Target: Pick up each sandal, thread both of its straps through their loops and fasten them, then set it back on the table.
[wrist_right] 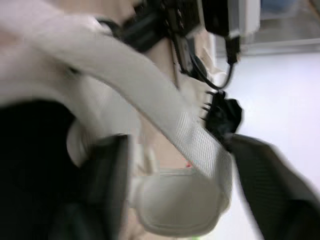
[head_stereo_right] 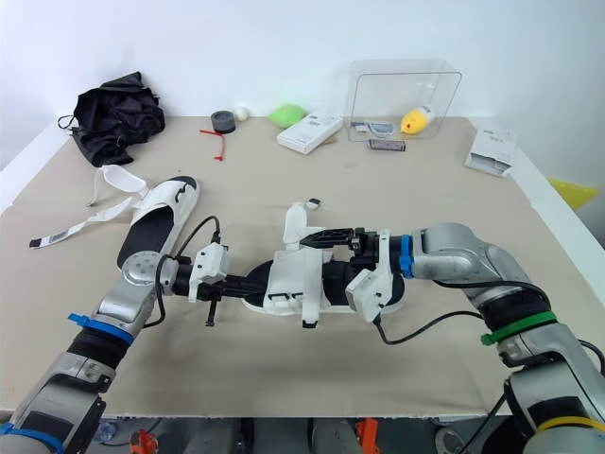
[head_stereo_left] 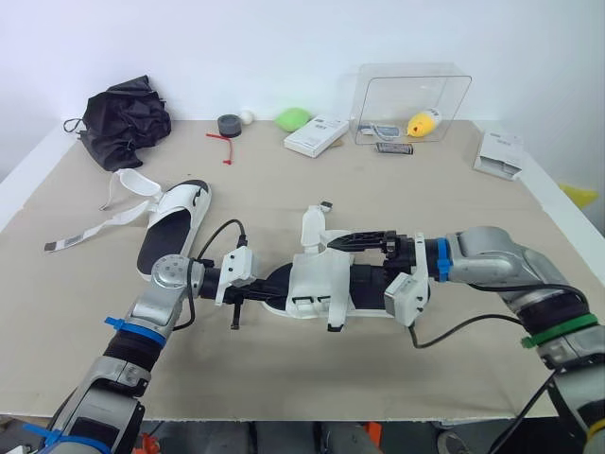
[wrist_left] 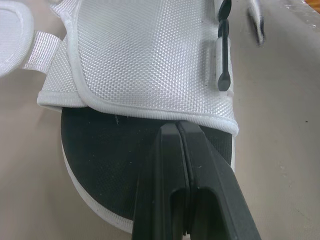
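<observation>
Pinning the sandal (head_stereo_left: 317, 282) near the table's (head_stereo_left: 397, 378) middle with my closed left gripper (wrist_left: 177, 129), I should clamp the spread right gripper (head_stereo_left: 338, 244) squarely on its strap (head_stereo_left: 310, 227).

No text, brand, number or sign legible anywhere.
- White box (head_stereo_left: 316, 135), just left of clear bin (head_stereo_left: 413, 99): dark print, too small to read.
- Second box (head_stereo_left: 499, 152), right of bin: grey marks, unreadable.
- Loose strap (head_stereo_left: 64, 243), far left of bin: grey tab, marks unreadable.
</observation>
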Tool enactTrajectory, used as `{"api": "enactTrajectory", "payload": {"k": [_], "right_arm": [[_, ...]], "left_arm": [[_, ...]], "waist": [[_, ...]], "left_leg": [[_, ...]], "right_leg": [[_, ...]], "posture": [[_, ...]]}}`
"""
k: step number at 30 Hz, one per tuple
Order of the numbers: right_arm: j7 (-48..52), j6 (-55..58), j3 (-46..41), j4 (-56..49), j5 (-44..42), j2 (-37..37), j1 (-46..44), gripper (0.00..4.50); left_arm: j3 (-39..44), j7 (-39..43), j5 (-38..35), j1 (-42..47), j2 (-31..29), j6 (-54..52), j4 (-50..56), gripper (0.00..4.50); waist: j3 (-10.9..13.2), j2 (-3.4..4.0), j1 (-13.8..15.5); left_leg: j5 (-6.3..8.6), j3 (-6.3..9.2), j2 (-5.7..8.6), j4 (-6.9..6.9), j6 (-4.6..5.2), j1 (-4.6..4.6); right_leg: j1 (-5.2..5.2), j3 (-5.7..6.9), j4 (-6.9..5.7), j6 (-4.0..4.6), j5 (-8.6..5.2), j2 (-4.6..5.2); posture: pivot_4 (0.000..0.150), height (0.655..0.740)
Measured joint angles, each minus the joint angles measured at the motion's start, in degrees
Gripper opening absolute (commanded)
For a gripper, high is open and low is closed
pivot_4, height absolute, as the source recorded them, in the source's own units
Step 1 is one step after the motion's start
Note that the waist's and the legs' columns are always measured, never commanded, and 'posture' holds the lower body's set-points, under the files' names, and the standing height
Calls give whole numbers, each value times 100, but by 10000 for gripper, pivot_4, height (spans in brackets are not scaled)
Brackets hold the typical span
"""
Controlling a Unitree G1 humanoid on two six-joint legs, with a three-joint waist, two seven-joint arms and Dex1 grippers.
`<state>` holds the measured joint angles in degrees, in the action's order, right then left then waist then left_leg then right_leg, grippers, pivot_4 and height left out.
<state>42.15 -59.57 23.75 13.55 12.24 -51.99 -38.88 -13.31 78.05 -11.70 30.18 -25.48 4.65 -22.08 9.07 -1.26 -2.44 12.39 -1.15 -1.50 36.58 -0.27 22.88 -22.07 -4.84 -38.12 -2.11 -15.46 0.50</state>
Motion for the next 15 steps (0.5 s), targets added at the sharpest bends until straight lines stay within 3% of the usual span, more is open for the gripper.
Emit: {"api": "enactTrajectory", "payload": {"k": [4,8,11,15], "right_arm": [[634,604,28,-518,-549,-383,146,44776],[1479,1999,-78,-1123,-1526,-974,390,44776],[2014,3966,-706,-1750,-2883,-1652,539,44776],[2228,7231,-1801,-2593,-5843,-2451,962,44776]], "left_arm": [[-1,0,1,12,1,2,-36,0],[-14,2,1,29,10,3,-61,0],[-24,4,1,38,24,12,-87,0],[-31,16,3,37,27,44,-119,0]], "waist": [[-1,0,-2],[-3,2,7],[-4,4,20],[-10,-2,47]], "left_leg": [[0,-1,-1,1,0,-7],[0,-2,-1,2,1,-10],[1,0,-3,2,2,-11],[3,14,-5,-4,5,-24]], "right_leg": [[6,0,0,0,0,0],[9,-1,0,0,-1,2],[11,4,0,3,-3,7],[28,30,3,27,-14,46]], "posture": [[1500,7400],[1500,7400],[1500,7400],[1500,7400]]}}
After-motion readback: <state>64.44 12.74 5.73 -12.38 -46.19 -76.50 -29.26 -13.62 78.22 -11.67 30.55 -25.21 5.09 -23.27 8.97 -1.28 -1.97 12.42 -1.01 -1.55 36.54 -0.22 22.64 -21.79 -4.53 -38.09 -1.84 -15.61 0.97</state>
